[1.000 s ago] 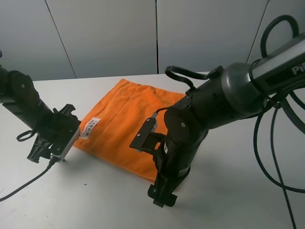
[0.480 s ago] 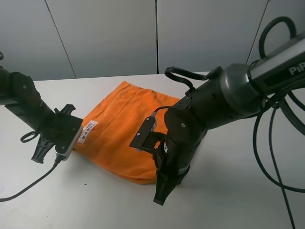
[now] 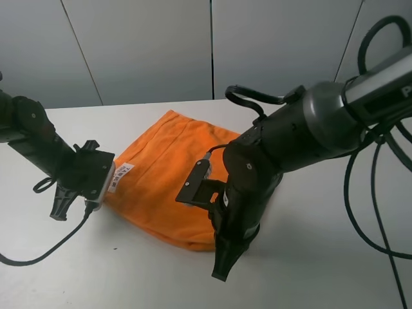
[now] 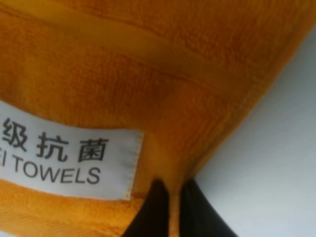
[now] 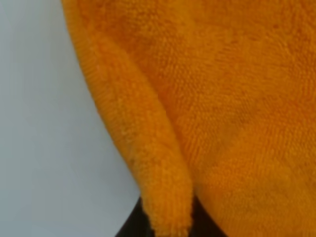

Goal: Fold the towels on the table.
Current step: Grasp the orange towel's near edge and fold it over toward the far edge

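An orange terry towel [image 3: 168, 172] lies spread on the white table [image 3: 322, 257], with its white label [image 3: 121, 175] at the left edge. My left gripper [image 3: 96, 201] is shut on the towel's near-left corner beside the label [image 4: 64, 160]; its dark fingertips [image 4: 158, 207] pinch the hem [image 4: 174, 197]. At the near-right corner my right gripper [image 3: 225, 254] is shut on the towel's edge; the wrist view shows a fold of orange cloth [image 5: 168, 197] clamped between its fingers [image 5: 136, 222]. Both near corners are still down at the table.
Black cables trail from the left arm [image 3: 38, 248] over the near-left table and loop at the right [image 3: 373, 212]. A grey panelled wall [image 3: 212, 45] stands behind the table's far edge.
Both grippers have shut on the towel's near corners. The towel's near edge has bunched a little, bowed outward from where it lay flat.
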`<state>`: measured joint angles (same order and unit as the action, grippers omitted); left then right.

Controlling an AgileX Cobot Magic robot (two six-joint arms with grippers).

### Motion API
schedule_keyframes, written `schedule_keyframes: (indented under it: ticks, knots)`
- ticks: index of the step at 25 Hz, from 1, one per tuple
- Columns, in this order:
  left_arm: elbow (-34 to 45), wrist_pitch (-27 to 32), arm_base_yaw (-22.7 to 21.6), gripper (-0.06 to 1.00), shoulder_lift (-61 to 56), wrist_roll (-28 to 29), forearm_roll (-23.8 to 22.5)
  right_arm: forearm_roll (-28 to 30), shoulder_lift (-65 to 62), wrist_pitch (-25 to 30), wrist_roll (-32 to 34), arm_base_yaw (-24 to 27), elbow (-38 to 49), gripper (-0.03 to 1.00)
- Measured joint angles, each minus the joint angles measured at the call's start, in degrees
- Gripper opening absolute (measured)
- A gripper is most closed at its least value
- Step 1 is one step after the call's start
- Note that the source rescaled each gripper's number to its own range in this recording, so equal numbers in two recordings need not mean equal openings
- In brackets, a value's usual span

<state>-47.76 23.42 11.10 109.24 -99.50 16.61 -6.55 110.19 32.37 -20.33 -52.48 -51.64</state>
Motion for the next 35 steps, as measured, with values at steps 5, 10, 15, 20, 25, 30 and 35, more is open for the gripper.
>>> schedule_keyframes:
  ticks: [5, 10, 15, 20, 25, 30, 35]
  knots:
    - [0.10, 1.37, 0.00, 0.00, -4.51, 0.46, 0.50, 3.61, -4.88, 2.03, -0.63, 0.00, 0.19, 0.00]
    - [0.10, 1.72, 0.00, 0.00, -9.38, 6.67, 0.91, 7.90, -8.49, 3.66, -0.87, 0.00, 0.19, 0.00]
    - [0.10, 3.20, 2.71, 0.00, -13.76, 15.50, 1.22, 9.08, -10.81, 7.39, -0.50, 3.65, 0.19, 0.00]
    - [0.10, 2.43, 9.65, 0.00, -17.07, 25.02, -3.56, 11.81, -15.26, 9.22, -0.10, 8.79, 0.19, 0.00]
    - [0.10, -0.49, 13.17, 0.00, -17.33, 38.74, -15.89, 17.76, -17.81, 9.49, 2.20, 11.42, 0.22, 0.00]
    - [-1.38, -2.55, 13.54, 0.00, -17.33, 50.18, -25.01, 25.51, -17.81, 9.25, 5.57, 11.97, 0.22, 0.00]
    - [-4.27, -4.50, 13.54, 0.00, -17.33, 54.80, -29.56, 34.22, -17.81, 8.18, 10.60, 11.97, 0.22, 0.00]
